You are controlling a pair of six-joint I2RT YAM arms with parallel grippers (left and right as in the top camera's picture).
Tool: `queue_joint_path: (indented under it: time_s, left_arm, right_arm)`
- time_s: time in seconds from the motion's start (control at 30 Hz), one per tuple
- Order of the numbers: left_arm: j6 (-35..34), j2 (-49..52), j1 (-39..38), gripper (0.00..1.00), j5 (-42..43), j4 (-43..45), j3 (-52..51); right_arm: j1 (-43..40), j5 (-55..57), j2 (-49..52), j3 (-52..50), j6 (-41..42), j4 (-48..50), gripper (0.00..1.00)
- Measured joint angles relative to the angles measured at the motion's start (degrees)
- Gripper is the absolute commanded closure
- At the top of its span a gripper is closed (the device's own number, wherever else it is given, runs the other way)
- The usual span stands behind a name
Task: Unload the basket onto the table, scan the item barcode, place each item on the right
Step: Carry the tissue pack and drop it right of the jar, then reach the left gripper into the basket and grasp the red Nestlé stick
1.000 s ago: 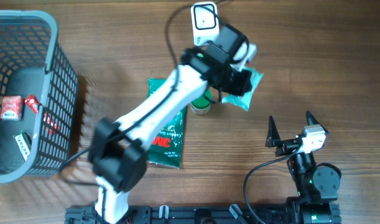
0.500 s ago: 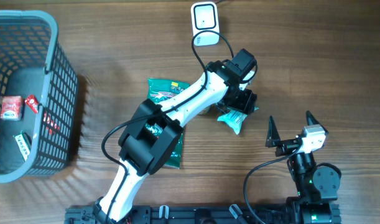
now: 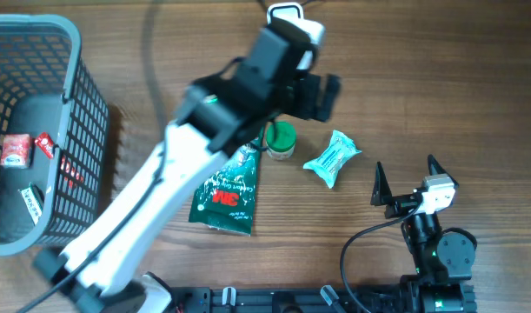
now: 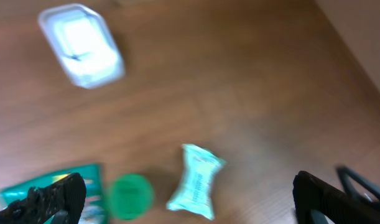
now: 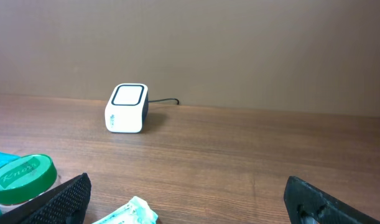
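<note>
Where the right gripper (image 3: 406,178) sits: nearest edge, jaws spread wide, empty.
Packet (image 3: 332,158): flat on the table (image 3: 439,69), just beyond those fingers, leftward, untouched.
Left gripper (image 3: 321,96): farther back, raised, fully parted, holding nothing.
Scanner (image 5: 126,115): far edge.

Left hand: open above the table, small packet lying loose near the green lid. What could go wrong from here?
1. The packet lies flat, held by neither hand and apart from the scanner; a thin wrapper like that may be hard to pick up.
2. The green-lidded jar and green pouch sit close by, so the left hand coming down could knock them.
3. The right hand is open beside the packet; both arms reaching in might clash.
</note>
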Motion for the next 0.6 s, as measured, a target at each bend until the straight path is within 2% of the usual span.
queue_joint_path:
  time_s: [0.07,0.17,0.27,0.3,0.4,0.5,0.6]
  left_arm:
    - [0.1,-4.6,3.0,0.00,-11.5,-3.3,0.0]
    - [0.0,-8.6,9.2,0.00,-20.6,-4.2,0.0]
    - [-2.5,-12.5,23.3,0.00,-26.5,-4.2,0.0]
    - [-3.5,-13.0,26.4,0.00,-27.0,-4.2,0.0]
    - [-8.2,-13.6,44.0,0.00,-24.6,-4.9,0.0]
    - [-10.4,-12.3,57.9,0.00,-17.6,-7.6,0.0]
    - [-11.1,-8.3,67.7,0.00,-10.7,-9.6,0.0]
  right_arm:
    - [0.0,0.0,0.0,0.0,0.0,0.0,0.00]
    - [0.0,0.0,0.0,0.0,0.0,0.0,0.00]
    - [0.0,0.0,0.0,0.0,0.0,0.0,0.00]
    - [0.0,0.0,0.0,0.0,0.0,0.0,0.00]
    - [0.0,0.0,0.0,0.0,0.0,0.0,0.00]
    - [0.0,0.0,0.0,0.0,0.0,0.0,0.00]
    - [0.0,0.0,0.0,0.0,0.0,0.0,0.00]
